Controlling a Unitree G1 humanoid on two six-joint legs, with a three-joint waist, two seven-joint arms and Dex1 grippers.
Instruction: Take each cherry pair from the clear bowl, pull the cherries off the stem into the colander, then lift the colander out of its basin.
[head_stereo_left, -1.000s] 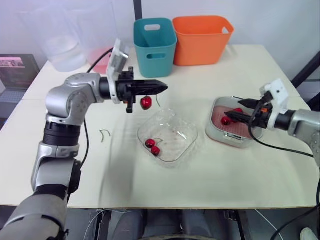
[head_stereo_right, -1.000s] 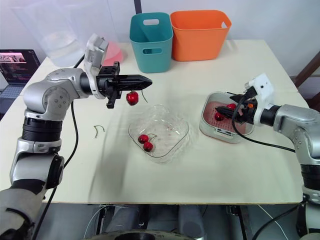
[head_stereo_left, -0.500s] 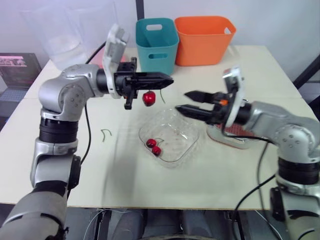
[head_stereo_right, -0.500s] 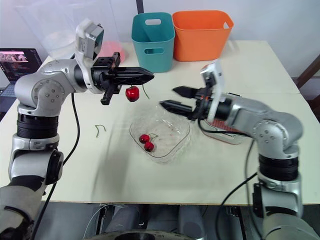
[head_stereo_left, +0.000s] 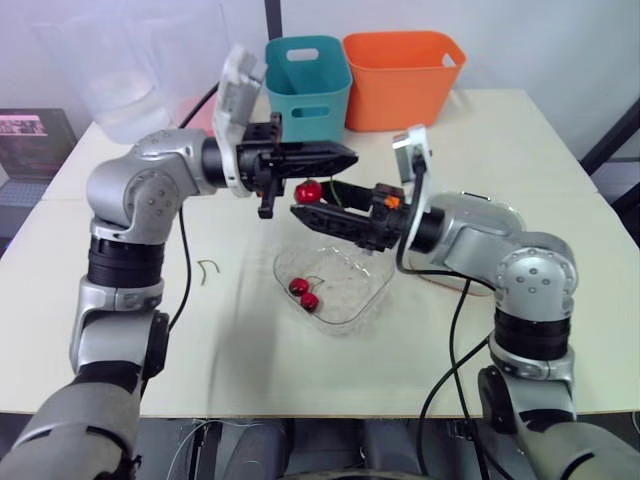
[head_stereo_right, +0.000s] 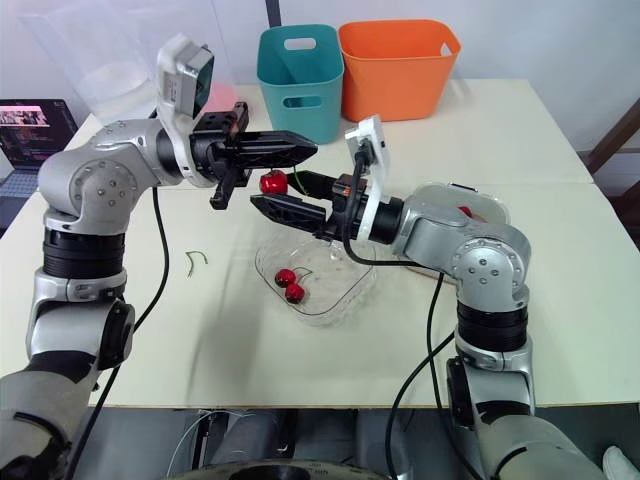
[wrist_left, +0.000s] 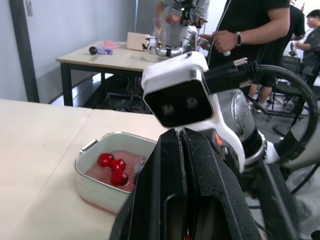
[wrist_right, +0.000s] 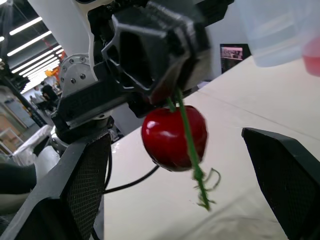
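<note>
Above the clear bowl (head_stereo_left: 381, 286), a cherry (wrist_right: 174, 131) hangs by its stem from the pinched tips of the left gripper (head_stereo_left: 345, 157), whose arm reaches level across the table; the right gripper (head_stereo_left: 312, 200) points back toward it, fingers spread wide, the cherry between them, touching neither
</note>
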